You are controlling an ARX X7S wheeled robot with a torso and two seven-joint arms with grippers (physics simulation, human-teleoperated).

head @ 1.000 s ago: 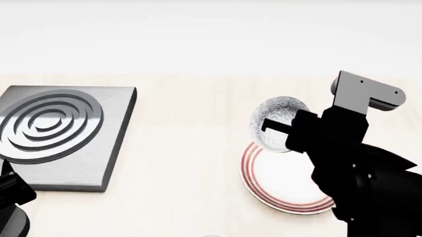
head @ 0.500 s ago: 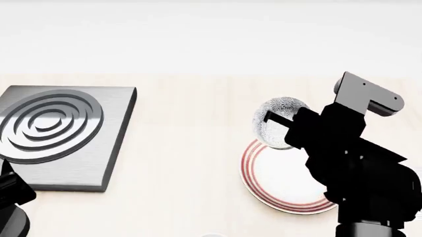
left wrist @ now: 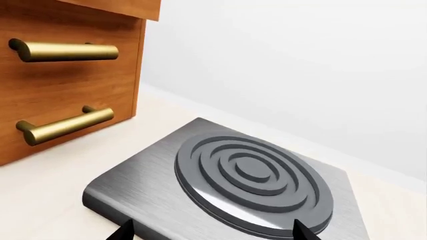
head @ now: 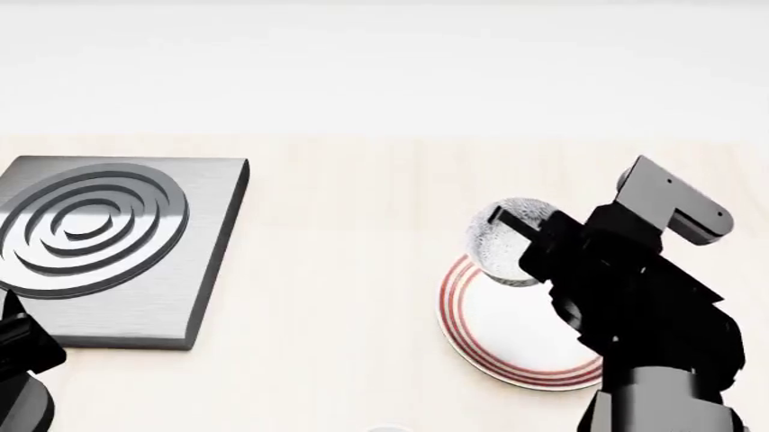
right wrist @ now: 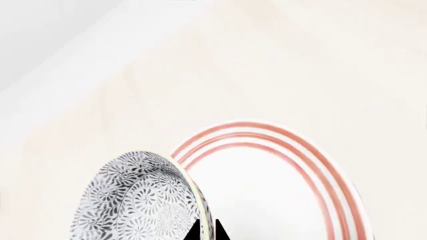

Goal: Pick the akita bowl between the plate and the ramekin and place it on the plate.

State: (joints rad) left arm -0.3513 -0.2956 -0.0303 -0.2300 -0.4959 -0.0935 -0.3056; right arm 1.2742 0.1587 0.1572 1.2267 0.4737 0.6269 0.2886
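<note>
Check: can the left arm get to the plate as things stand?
Probably not easily. The left tool sits over the burner plate, far across from the plate, where the right tool holds the akita bowl.

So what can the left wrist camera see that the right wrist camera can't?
Only the left wrist view shows the wooden drawers with brass handles and the grey ringed burner plate. Only the right wrist view shows the speckled akita bowl, gripped on its rim by the right pincer, beside the red-ringed plate. Both show the pale counter and the white wall.
</note>
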